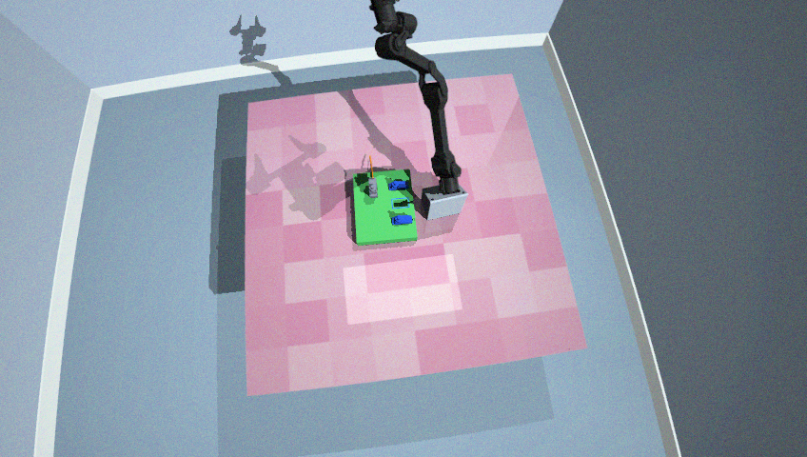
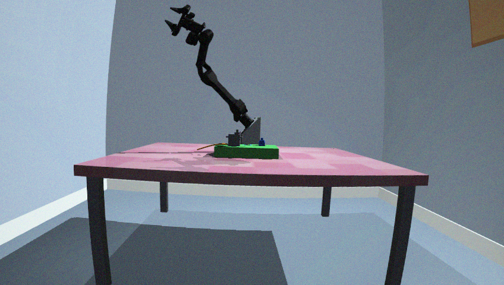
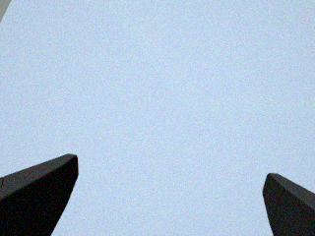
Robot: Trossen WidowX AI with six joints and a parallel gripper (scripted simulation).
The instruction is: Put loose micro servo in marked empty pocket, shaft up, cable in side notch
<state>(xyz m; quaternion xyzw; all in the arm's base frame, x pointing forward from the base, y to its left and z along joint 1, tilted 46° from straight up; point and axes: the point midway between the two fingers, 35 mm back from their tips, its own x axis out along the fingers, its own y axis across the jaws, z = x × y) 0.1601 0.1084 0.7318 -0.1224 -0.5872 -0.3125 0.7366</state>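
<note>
The loose micro servo [image 1: 372, 187] [image 2: 233, 139] is grey and stands upright on top of the green deck [image 1: 374, 228] [image 2: 247, 152], with its output shaft pointing up. Its orange cable [image 1: 371, 165] [image 2: 208, 145] runs out over the deck's back edge. The marked pocket [image 1: 392, 204] has a light blue outline and lies between two blue servos; it holds no servo, and dark shadow covers part of it. My gripper [image 2: 167, 13] [image 3: 171, 175] is open and empty, high above the table and far from the servo. In the top view only its shadow shows.
One blue servo [image 1: 398, 185] sits behind the pocket and another blue servo [image 1: 402, 219] [image 2: 261, 142] in front of it. The arm's grey wedge-shaped base [image 1: 447, 206] [image 2: 253, 133] stands close to the deck's right side. All stand on the pink patchwork table top [image 1: 317, 345] [image 2: 336, 164].
</note>
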